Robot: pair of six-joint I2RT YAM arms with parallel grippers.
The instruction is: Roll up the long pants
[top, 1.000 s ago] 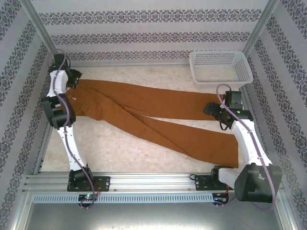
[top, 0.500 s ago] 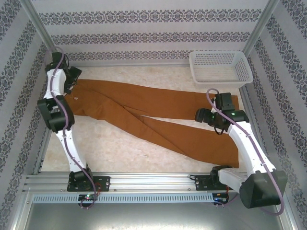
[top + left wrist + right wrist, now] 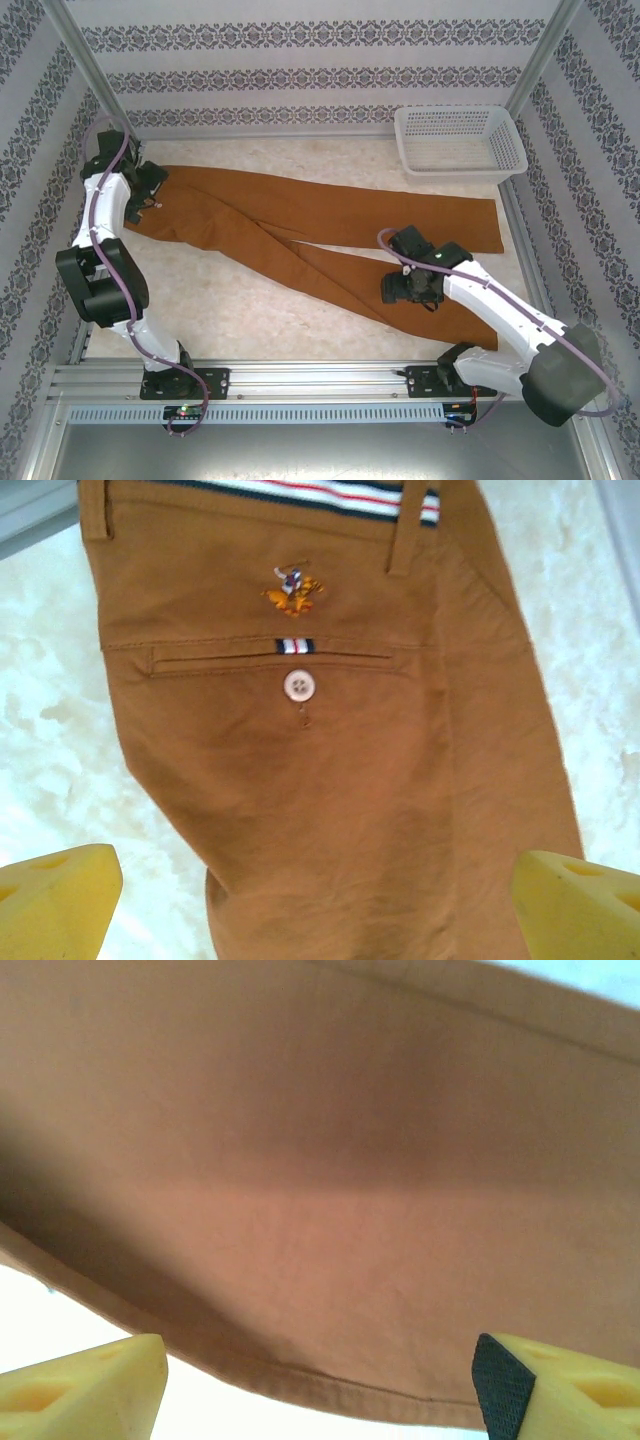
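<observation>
The long pants [image 3: 330, 215] lie flat across the table, rust-brown, with the waist at the far left and both legs running to the right. My left gripper [image 3: 148, 192] hovers open over the waist end. In its wrist view the back pocket with a pale button [image 3: 299, 685], a small embroidered logo and the striped waistband lining show above the wide-apart yellow fingertips [image 3: 55, 900]. My right gripper [image 3: 403, 287] hangs open over the nearer leg. Its wrist view has brown cloth [image 3: 320, 1160] close up, with a stitched edge seam just above the yellow fingertips [image 3: 85, 1385].
A white plastic basket [image 3: 460, 140] stands at the back right corner, beyond the leg ends. Patterned walls and metal posts close in the table on three sides. Pale marbled tabletop [image 3: 250, 310] lies bare in front of the pants.
My right arm has swung from the leg ends at the right inward and nearer, over the middle of the nearer leg. My left arm has risen higher over the waist end.
</observation>
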